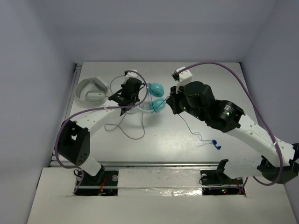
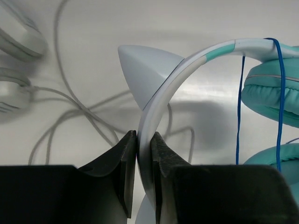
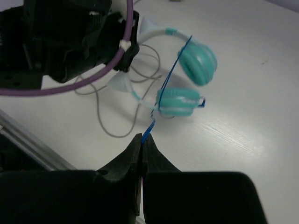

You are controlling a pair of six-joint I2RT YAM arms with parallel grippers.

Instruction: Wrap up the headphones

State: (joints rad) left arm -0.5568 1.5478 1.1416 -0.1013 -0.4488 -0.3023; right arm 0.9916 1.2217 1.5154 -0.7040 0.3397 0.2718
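Observation:
The headphones have teal ear cups [image 1: 157, 88] and a white headband [image 2: 161, 91] with cat-ear points. My left gripper [image 2: 144, 142] is shut on the headband and holds the headphones above the table; it shows in the top view [image 1: 127, 95] too. The thin blue cable [image 2: 279, 93] runs over the band and down past the cups. My right gripper [image 3: 143, 140] is shut on the blue cable [image 3: 148, 129] above and to the right of the lower cup [image 3: 178, 101]. The rest of the cable trails over the table to the blue plug [image 1: 216, 144].
All-white headphones [image 1: 92, 91] lie at the back left, their grey cable [image 1: 126, 127] looped on the table under my left arm. The table's near edge [image 1: 159, 164] runs in front of the arm bases.

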